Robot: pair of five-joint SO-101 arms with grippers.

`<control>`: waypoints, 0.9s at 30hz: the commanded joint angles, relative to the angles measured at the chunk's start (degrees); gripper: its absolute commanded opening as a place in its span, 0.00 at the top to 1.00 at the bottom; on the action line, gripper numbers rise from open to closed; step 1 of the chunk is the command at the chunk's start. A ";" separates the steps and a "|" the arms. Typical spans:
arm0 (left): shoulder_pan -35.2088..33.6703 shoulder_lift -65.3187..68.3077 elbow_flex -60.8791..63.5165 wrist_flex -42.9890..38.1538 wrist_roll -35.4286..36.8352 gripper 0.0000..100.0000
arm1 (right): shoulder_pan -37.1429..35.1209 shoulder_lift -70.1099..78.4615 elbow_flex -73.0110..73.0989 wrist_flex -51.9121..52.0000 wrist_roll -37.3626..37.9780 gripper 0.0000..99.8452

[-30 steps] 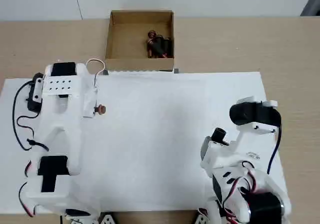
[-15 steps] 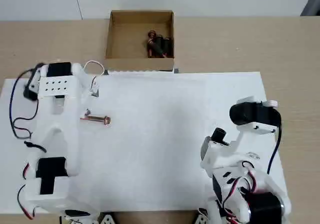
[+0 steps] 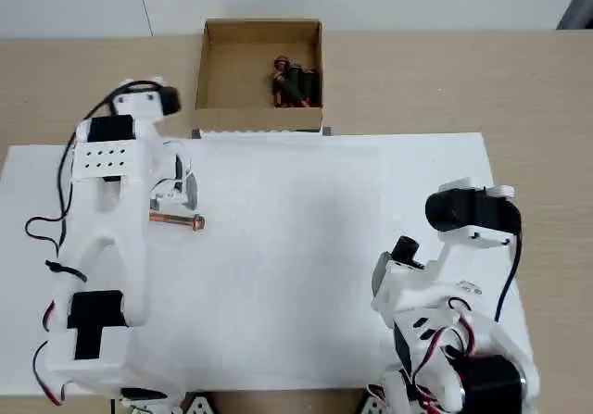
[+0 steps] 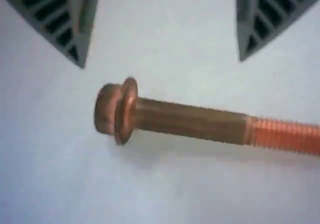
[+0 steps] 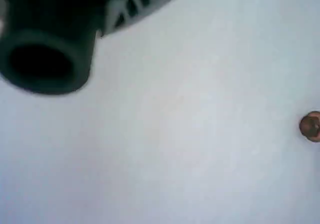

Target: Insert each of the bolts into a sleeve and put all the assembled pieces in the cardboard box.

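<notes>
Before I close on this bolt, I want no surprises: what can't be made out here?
Bolt thread tip: left wrist view, cut off by the frame edge.
Number of assembled pieces in the cardboard box: high view, one dark clump, too small.
Sleeve length: right wrist view, seen end-on, blurred, partly past the edge.

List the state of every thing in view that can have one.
Bolt: lying loose on the sheet, not sleeved.
Left gripper: open over the bolt.
Sleeve: empty, in the right gripper.
Right gripper: shut on the sleeve.
Box: open, assembled pieces inside.
</notes>
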 commanded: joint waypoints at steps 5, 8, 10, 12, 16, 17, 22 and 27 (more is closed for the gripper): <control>-0.44 -2.99 -1.45 3.25 -24.53 0.82 | -0.13 0.48 -0.26 -1.54 0.00 1.00; -0.44 -2.99 -1.45 3.25 -31.47 0.82 | -0.13 0.48 -0.26 -1.54 0.00 1.00; -0.26 -2.81 -1.45 2.90 -36.57 0.84 | -0.22 0.48 -0.26 -1.45 0.00 1.00; -0.09 -2.55 -1.45 2.81 -42.55 0.84 | -0.22 0.48 -0.18 -1.36 1.14 1.00; 0.00 -2.46 -1.45 2.81 -50.46 0.84 | -0.13 0.04 1.67 -1.54 4.66 1.00; 0.09 -2.46 -1.45 2.73 -51.96 0.84 | -0.13 -0.04 2.29 -1.54 4.75 1.00; 0.00 -2.46 -1.36 1.14 -60.40 0.84 | -0.13 -0.04 3.08 -2.95 4.84 1.00; 0.09 -2.20 -1.10 -5.63 -64.97 0.83 | -0.22 0.40 3.08 -5.93 4.84 1.00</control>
